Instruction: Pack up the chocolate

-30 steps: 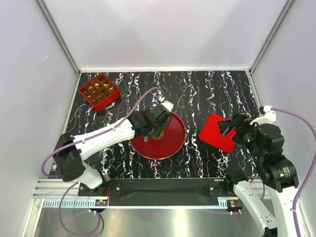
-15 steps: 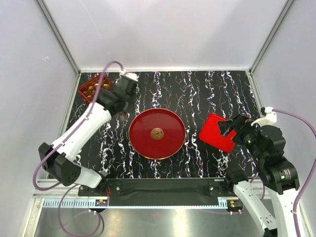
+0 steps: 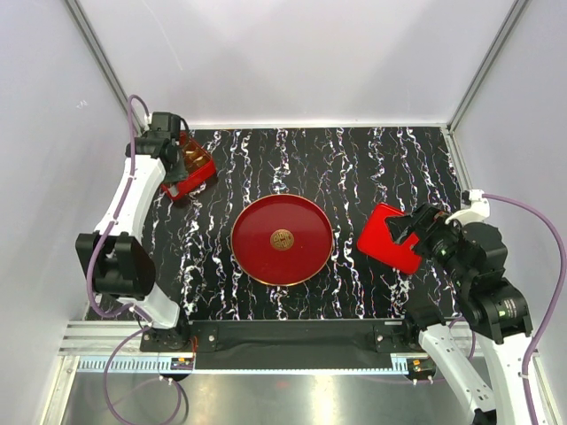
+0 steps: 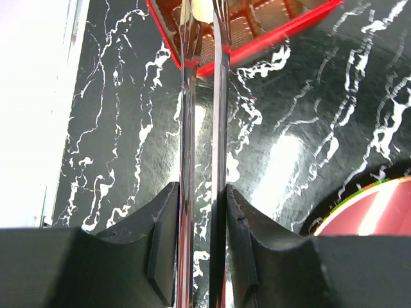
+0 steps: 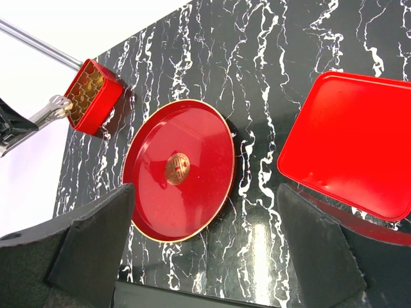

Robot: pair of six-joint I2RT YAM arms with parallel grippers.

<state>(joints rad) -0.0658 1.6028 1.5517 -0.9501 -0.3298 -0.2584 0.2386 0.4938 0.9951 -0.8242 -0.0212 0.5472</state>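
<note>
The chocolate shows as brown pieces in the gold compartments of a small red box at the table's back left. My left gripper hangs over that box, shut on a pair of metal tongs. The tongs' blades run close together, and their tips reach over the box's near corner; whether they hold a piece I cannot tell. In the middle lies the round red plate, bare apart from its gold emblem. My right gripper stands open at the right, over the edge of a flat red lid.
White walls with metal rails close in the black marbled table on three sides. The box sits tight in the back left corner, near the wall. The arm bases and a black bar line the near edge.
My left arm has swung from over the red plate to the back left box, taking the tongs along and uncovering the plate. The right arm has barely moved.
</note>
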